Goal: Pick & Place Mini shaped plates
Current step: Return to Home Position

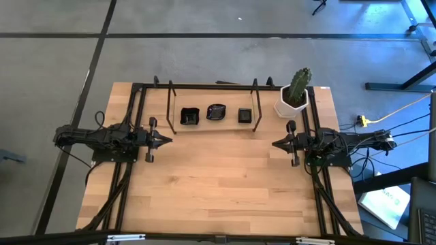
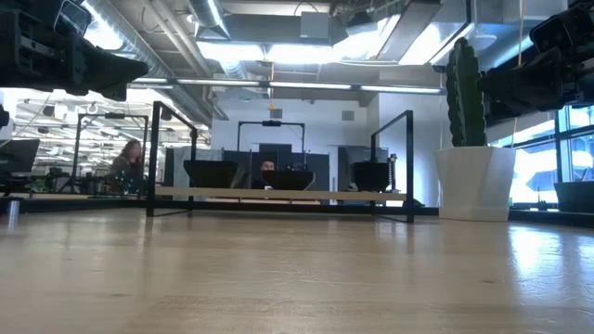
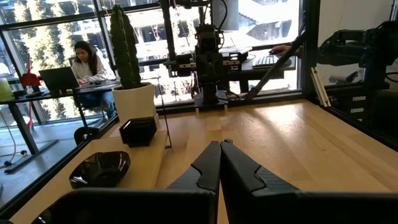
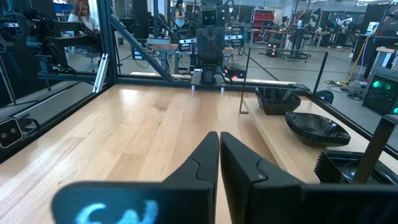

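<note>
**A:** Where are the mini shaped plates?

**B:** All on the shelf, in three black stacks side by side. A squarish one sits at the shelf's end toward the left arm. A rounded one is in the middle, and a smaller square one sits at the end toward the right arm.

**A:** And the arms?

**B:** Each is off one end of the shelf, a little in front of it, and they point at each other over the bare tabletop. Neither touches the shelf.

**A:** Their jaws?

**B:** Both pairs are clenched tight, tips meeting, with nothing between them.

**A:** Anything else near the shelf?

**B:** A white pot with a green cactus, just past the shelf's right-arm end.
</note>
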